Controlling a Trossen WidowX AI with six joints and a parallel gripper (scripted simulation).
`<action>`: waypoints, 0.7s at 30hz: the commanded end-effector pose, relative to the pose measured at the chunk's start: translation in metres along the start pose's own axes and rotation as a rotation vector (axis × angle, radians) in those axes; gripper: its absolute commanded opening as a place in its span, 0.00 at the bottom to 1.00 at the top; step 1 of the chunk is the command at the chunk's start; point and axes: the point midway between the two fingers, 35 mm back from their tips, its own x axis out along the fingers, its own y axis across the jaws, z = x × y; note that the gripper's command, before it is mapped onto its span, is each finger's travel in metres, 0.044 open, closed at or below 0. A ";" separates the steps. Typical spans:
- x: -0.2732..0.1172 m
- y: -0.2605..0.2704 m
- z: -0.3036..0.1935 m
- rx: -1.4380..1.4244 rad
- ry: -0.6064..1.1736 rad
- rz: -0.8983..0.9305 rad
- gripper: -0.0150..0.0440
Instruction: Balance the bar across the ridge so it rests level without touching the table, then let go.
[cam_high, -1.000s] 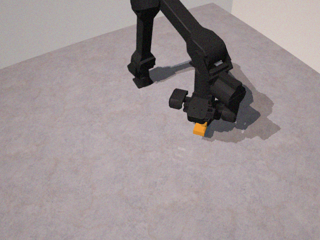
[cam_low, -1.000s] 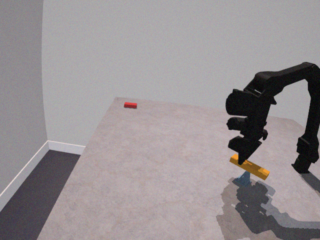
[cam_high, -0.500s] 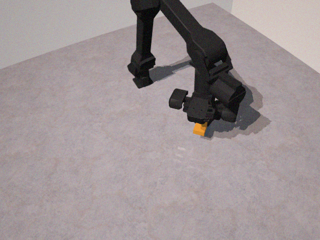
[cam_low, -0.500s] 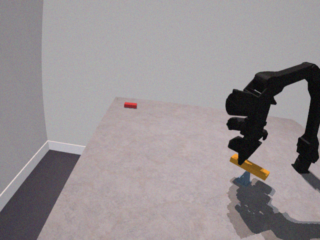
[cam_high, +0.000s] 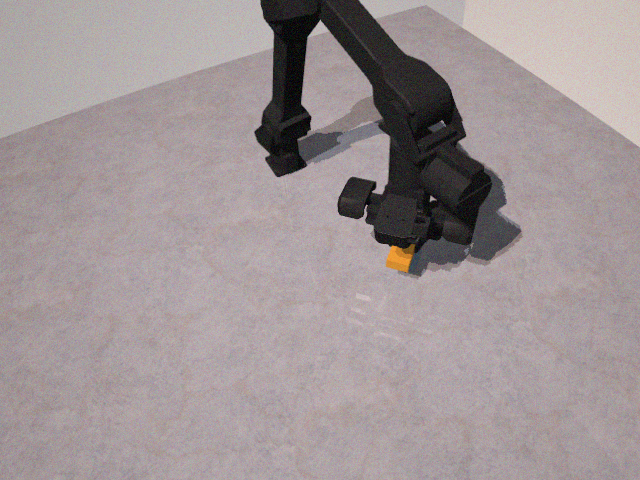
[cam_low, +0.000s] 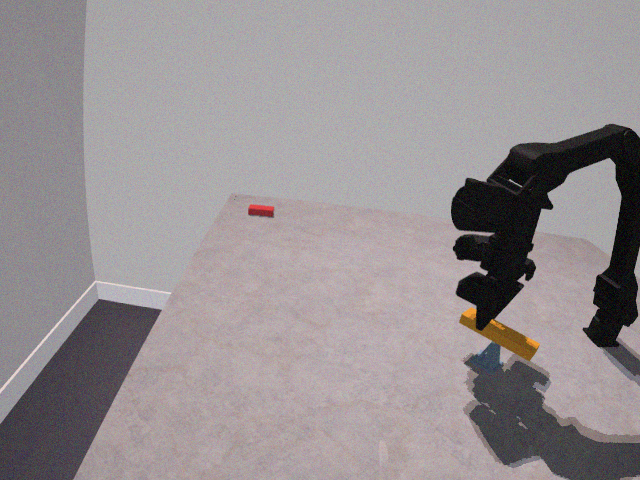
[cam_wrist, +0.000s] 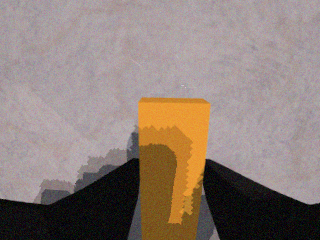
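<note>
Exterior view: letting go of orange bar (cam_high: 399, 262) (cam_low: 509, 339) (cam_wrist: 175, 116) above blue ridge (cam_low: 493, 359).
Gripper (cam_high: 407, 246) (cam_low: 481, 325) (cam_wrist: 171, 166) partly open, apparently gripping the bar; could tip bar by off-centre release or finger drag.

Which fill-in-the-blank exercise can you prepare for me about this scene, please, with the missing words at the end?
1. The bar has the colour ____.
2. Below the bar in the exterior view, the ridge has the colour ____.
3. In the wrist view, the bar lies between the two black ____ of the pincer.
4. Near the table's far corner, the small block has the colour ____.

Missing words: orange; blue; fingers; red.
</note>
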 end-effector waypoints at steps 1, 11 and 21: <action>0.000 0.000 0.000 0.000 0.000 0.000 0.54; 0.000 0.000 0.000 0.000 0.000 0.000 0.55; 0.000 0.000 0.000 0.000 0.000 0.000 0.57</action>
